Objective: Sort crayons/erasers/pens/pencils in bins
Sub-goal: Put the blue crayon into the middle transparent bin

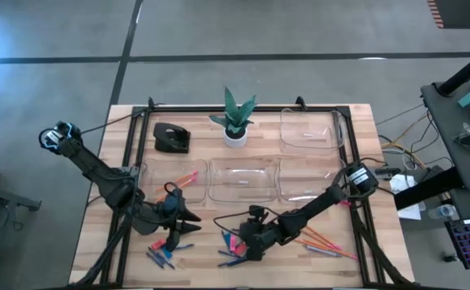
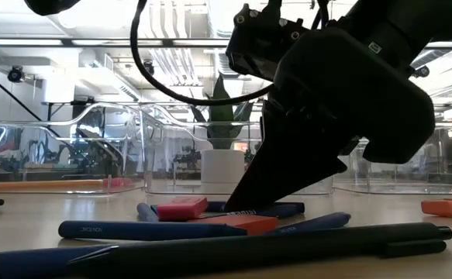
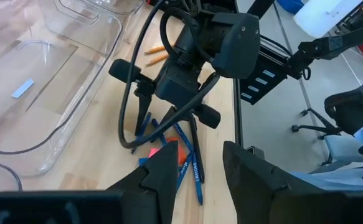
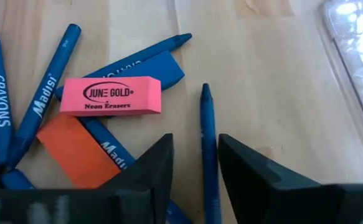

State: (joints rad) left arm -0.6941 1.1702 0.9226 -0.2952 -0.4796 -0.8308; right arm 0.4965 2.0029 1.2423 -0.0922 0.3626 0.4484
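Note:
A pile of blue crayons (image 4: 44, 106), a pink eraser (image 4: 111, 95) and an orange eraser (image 4: 75, 149) lies on the table near its front edge. My right gripper (image 4: 195, 140) is open, low over this pile (image 1: 235, 246). Its fingers slant down on either side of one blue crayon (image 4: 208, 124) that lies flat on the wood. My left gripper (image 1: 193, 216) hovers open to the left of the pile, holding nothing. A dark pen (image 2: 288, 244) lies nearest the front edge. Orange pencils (image 1: 325, 240) lie to the right. My right gripper's fingers (image 4: 237, 168) stand on either side of the single blue crayon, along its length, coming from above at a slant. The crayon lies flat on the table. I cannot tell whether either finger touches it.
Clear bins stand in a row behind the piles (image 1: 243, 184) (image 1: 307, 181), another at the far right (image 1: 307, 129), and one at the left (image 1: 170, 177) holds two pencils. A second pile of sticks (image 1: 166, 251) lies front left. A potted plant (image 1: 235, 121) and a black object (image 1: 171, 138) stand at the back.

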